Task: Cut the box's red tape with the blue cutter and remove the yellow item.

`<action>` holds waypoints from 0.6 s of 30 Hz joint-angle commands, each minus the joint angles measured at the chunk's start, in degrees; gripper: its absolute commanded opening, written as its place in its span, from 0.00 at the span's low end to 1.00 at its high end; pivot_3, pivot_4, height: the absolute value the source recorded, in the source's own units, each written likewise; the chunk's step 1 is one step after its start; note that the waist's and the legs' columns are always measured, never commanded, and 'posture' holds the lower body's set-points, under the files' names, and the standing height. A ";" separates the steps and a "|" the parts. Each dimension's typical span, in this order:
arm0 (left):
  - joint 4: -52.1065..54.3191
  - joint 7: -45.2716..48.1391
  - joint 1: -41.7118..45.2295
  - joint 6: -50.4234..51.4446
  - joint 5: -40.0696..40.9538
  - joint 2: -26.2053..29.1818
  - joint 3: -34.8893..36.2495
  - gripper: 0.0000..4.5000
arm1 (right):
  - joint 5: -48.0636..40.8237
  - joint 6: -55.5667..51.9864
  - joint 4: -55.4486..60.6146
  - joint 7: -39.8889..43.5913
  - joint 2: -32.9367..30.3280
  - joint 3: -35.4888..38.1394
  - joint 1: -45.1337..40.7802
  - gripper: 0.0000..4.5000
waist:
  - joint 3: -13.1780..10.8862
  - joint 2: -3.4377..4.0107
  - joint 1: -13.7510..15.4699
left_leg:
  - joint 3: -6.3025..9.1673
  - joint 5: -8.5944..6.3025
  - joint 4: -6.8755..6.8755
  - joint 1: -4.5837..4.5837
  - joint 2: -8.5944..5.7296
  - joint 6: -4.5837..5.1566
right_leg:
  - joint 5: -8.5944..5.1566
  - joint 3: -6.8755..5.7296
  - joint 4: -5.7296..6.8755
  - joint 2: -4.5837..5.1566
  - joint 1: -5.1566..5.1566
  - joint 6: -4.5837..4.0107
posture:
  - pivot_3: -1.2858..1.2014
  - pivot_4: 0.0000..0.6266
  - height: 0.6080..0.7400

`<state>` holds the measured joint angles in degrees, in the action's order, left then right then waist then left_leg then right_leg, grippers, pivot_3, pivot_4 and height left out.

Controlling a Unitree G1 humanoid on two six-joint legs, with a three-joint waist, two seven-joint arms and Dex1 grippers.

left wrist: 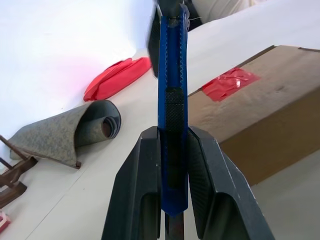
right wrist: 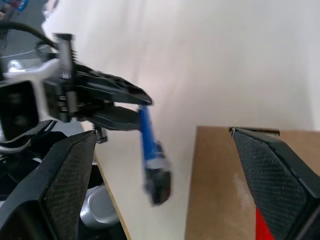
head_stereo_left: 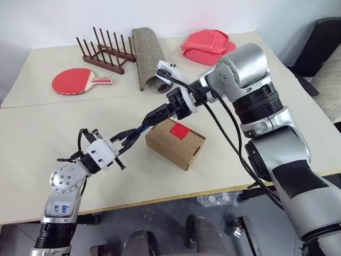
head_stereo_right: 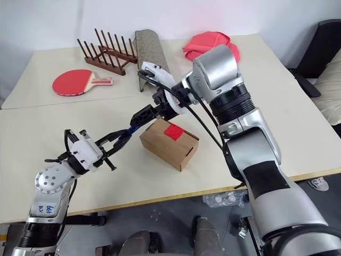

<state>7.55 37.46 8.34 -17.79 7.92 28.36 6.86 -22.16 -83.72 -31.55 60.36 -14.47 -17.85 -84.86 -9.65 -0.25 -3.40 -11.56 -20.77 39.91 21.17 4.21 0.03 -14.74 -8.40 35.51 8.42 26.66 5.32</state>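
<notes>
Mid-frame: left pincer (head_stereo_left: pixel 123 143) clamped on blue cutter (left wrist: pixel 172 100); right pincer (head_stereo_left: pixel 152 118) spread wide. Regrip cutter, aim at red tape (head_stereo_left: pixel 179 129) on box (head_stereo_left: pixel 170 146).

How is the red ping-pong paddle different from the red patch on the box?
The paddle is round with a wooden handle; the red tape is a small square patch. The paddle lies flat on the table at the far side, beside a wooden rack; the tape is stuck on top of the cardboard box, nearer the robot. The paddle is much bigger than the tape. Both are bright red.
</notes>
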 commanded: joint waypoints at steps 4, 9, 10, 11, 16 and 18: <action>0.11 -0.57 0.88 -1.74 0.23 -0.11 -0.54 0.09 | -0.48 1.65 -1.25 -0.52 1.26 -1.00 -2.52 0.99 | 0.00 0.00 -0.01 | 0.03 0.00 0.01 0.01 0.01 0.00 | 0.00 -0.04 0.00 0.00 0.00 0.01 | 0.52 0.24 1.00; 0.34 -0.83 0.95 -1.57 0.50 -0.07 -0.60 0.09 | -0.59 2.30 -2.48 -0.75 1.66 -1.07 -2.80 0.99 | 0.00 0.00 -0.05 | 0.04 0.00 0.01 0.01 0.02 0.00 | 0.00 -0.04 0.00 0.00 0.00 0.01 | 0.52 0.24 1.00; 0.44 -0.87 0.84 -1.54 0.57 -0.05 -0.56 0.09 | -0.61 2.33 -2.57 -0.80 1.65 -1.06 -2.81 0.99 | 0.00 0.00 -0.05 | 0.04 0.00 0.01 0.01 0.02 0.00 | 0.00 -0.04 0.00 0.00 0.00 0.01 | 0.52 0.24 1.00; 0.67 -0.93 0.64 -1.43 0.73 -0.03 -0.46 0.09 | -0.70 2.28 -2.40 -0.79 1.55 -1.07 -2.74 0.99 | 0.00 0.00 -0.03 | 0.04 0.00 0.01 0.01 0.02 0.00 | 0.00 -0.05 0.01 0.00 0.00 0.01 | 0.52 0.24 1.00; 0.86 -1.24 0.20 -1.18 1.17 0.17 0.21 0.09 | -1.06 2.53 -1.98 0.20 0.65 -1.55 -2.44 0.99 | 0.00 0.00 -0.02 | 0.05 0.00 0.02 0.02 0.02 0.00 | 0.00 -0.05 0.00 0.00 0.00 0.01 | 0.52 0.24 1.00; 1.14 -1.35 -0.11 -1.11 1.35 0.09 0.35 0.09 | -1.11 2.66 -1.85 0.25 0.56 -1.36 -2.44 0.99 | 0.00 0.00 -0.04 | 0.05 0.00 0.02 0.02 0.02 0.00 | 0.00 -0.05 0.00 0.00 0.00 0.01 | 0.52 0.24 1.00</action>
<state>6.48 36.89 8.49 -18.20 8.08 28.15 6.16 -22.25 -81.46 -34.47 60.03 -13.33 -19.92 -85.37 -9.65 -0.25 -3.44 -11.51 -20.77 39.93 21.18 4.23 0.02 -14.73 -8.45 35.51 8.42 26.66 5.32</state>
